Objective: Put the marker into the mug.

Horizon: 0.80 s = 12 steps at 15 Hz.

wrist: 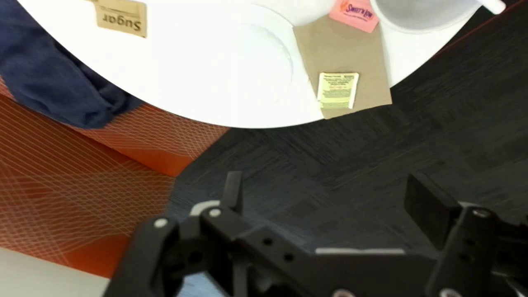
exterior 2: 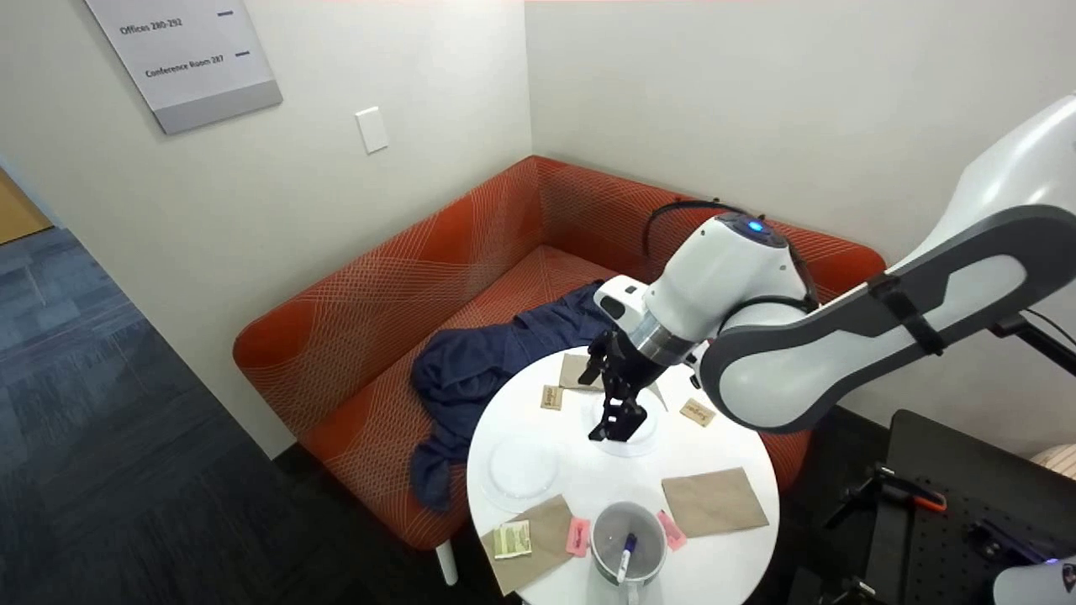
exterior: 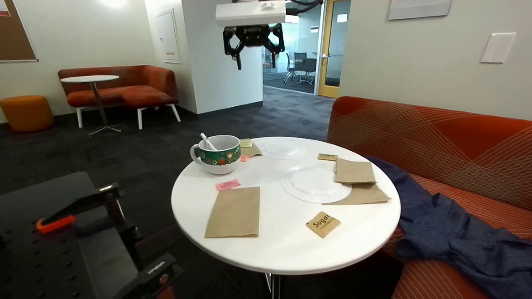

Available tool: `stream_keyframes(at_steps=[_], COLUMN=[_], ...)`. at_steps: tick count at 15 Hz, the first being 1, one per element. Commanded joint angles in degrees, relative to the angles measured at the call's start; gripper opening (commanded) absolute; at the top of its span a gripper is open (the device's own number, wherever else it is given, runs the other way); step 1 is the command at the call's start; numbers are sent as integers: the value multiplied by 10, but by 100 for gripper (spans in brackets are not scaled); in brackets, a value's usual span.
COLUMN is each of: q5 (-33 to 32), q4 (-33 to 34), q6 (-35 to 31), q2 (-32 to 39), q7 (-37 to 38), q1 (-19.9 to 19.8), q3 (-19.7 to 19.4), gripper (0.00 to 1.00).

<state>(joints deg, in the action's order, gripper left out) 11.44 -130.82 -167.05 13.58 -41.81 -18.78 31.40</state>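
The white mug with a dark green patterned band stands upright near the table's edge in both exterior views. Its inside shows partly at the top right of the wrist view. The marker, a slim white stick with a dark blue end, stands tilted inside the mug with its white end above the rim. That white end shows past the rim in the wrist view. My gripper is open and empty, high above the table and apart from the mug; its fingers are wide apart.
The round white table bears clear plates, brown napkins, sugar packets, pink packets and a yellow packet. A red sofa with a dark blue cloth stands beside it.
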Motion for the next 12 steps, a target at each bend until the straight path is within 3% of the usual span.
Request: stream_keyframes(at_steps=[1,4,6,7,12], q5=[-63,-170,-219,-184,-203], q4=[-41,-39,-27,-25,-25], q6=[59,130,173,138,157], q2=[-91,-113,-111,-97,-100], q7=[135,255,314,260,294], q1=[97,144,166,165,177], q3=[-134,-216,-239,-240,-250], gripper=[100,100,100,100,100])
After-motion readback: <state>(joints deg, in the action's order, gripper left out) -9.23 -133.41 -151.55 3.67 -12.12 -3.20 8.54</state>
